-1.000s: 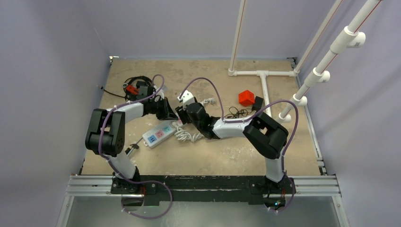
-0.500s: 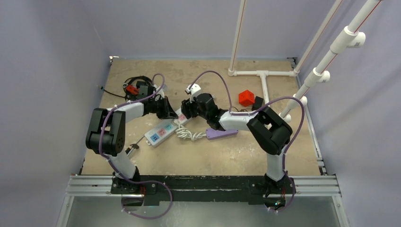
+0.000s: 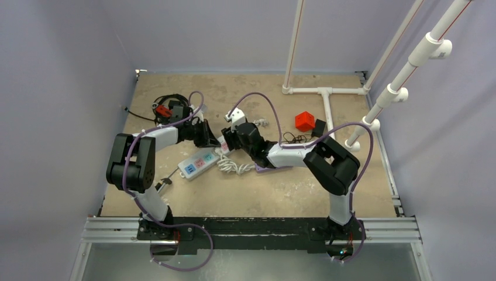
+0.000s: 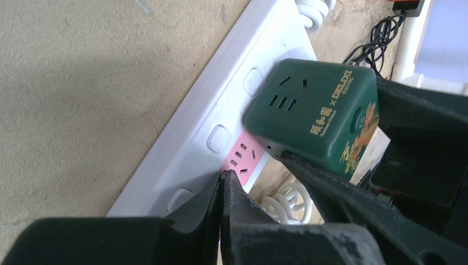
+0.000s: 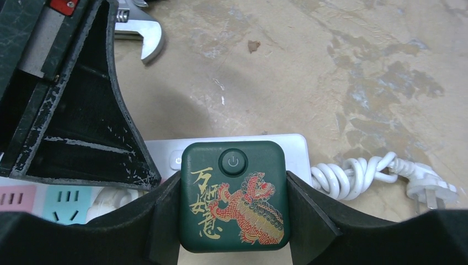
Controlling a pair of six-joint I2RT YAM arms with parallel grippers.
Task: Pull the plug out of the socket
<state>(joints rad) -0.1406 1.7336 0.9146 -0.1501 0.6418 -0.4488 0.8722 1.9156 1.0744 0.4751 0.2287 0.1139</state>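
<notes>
Between the fingers of my right gripper (image 5: 234,202) sits the one green plug (image 4: 312,118), squeezed from both sides, right up against the one white socket (image 4: 198,127). My left gripper (image 4: 221,185) is pinched fully closed on nothing, tips over a pink outlet (image 4: 243,157) just beside that plug.

Right gripper (image 5: 233,223): fingers (image 5: 309,218) clamped on both sides of a dark green cube plug (image 5: 233,187) (power button on top, gold characters, red-and-gold beast). The white power strip (image 5: 297,150) lies just beyond the plug; whether its pins are seated cannot be told. Pink (image 5: 16,197) and teal (image 5: 65,203) outlets show at near left. Coiled white cord (image 5: 353,176) at right. Left gripper (image 5: 132,160) rests against the strip. Wrench (image 5: 141,33) at far left.
</notes>
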